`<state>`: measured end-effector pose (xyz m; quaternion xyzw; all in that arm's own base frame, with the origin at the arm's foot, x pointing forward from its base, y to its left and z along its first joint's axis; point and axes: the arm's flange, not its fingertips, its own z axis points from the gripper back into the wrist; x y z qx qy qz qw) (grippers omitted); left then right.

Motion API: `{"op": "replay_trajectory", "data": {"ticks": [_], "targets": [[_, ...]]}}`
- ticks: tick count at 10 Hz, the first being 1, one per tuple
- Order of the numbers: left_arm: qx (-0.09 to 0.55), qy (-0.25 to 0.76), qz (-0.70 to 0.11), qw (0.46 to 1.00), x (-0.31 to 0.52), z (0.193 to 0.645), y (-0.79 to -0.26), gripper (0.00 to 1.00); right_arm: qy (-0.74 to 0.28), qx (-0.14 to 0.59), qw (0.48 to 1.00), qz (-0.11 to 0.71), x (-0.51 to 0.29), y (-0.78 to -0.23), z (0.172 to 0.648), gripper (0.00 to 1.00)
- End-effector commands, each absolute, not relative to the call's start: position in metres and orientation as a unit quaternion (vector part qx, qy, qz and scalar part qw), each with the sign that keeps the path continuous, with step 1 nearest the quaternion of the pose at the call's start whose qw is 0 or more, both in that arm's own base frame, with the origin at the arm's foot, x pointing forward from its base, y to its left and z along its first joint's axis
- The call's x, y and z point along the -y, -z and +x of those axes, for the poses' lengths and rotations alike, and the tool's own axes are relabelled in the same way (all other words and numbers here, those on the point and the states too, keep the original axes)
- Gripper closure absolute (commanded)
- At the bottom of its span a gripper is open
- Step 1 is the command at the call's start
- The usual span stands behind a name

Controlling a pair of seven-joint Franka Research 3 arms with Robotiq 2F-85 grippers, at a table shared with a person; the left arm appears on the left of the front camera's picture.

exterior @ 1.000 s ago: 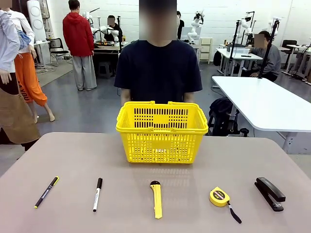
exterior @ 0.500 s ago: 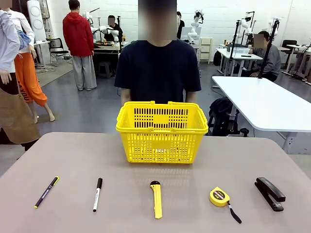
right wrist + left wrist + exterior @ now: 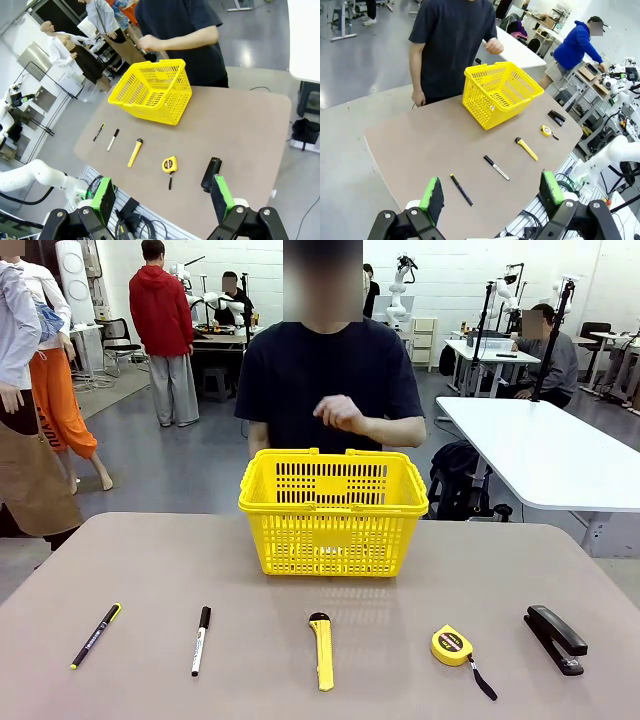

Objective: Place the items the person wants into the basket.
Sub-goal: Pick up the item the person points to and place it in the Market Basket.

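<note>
The yellow basket (image 3: 333, 510) stands at the far middle of the table, in front of the person (image 3: 325, 380), who holds one hand (image 3: 338, 413) raised above it. In a row near the front edge lie the black pen (image 3: 95, 635), the white marker (image 3: 201, 639) and the yellow utility knife (image 3: 321, 650). My left gripper (image 3: 490, 194) hangs open high above the table with nothing between its fingers; the pen (image 3: 461, 189), marker (image 3: 496, 167) and knife (image 3: 526, 148) lie far below it. My right gripper (image 3: 161, 198) is open too, high up on the near side, toward the stapler's end of the table.
A round yellow tape measure (image 3: 455, 647) and a black stapler (image 3: 555, 637) lie at the front right. A white table (image 3: 545, 450) stands behind on the right. Other people work farther back in the room.
The person has raised one hand above the basket; before, both arms hung behind it. Nothing on the table has moved.
</note>
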<state>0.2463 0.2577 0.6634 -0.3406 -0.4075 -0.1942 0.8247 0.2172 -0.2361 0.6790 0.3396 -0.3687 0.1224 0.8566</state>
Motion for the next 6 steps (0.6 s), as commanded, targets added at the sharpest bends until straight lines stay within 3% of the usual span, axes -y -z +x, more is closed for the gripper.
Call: {"op": "replay_trajectory", "data": {"ticks": [1,6], "targets": [[0.414,0.203,-0.341,0.819,-0.2583,0.2459,-0.6636,0.0,-0.122,0.371,0.854,0.345,0.2362,-0.6799,0.2179,0.0],[0.414,0.203,-0.341,0.819,-0.2583,0.2459,-0.6636,0.0,-0.122,0.371,0.854,0.345,0.2362,-0.6799,0.2179,0.0]]}}
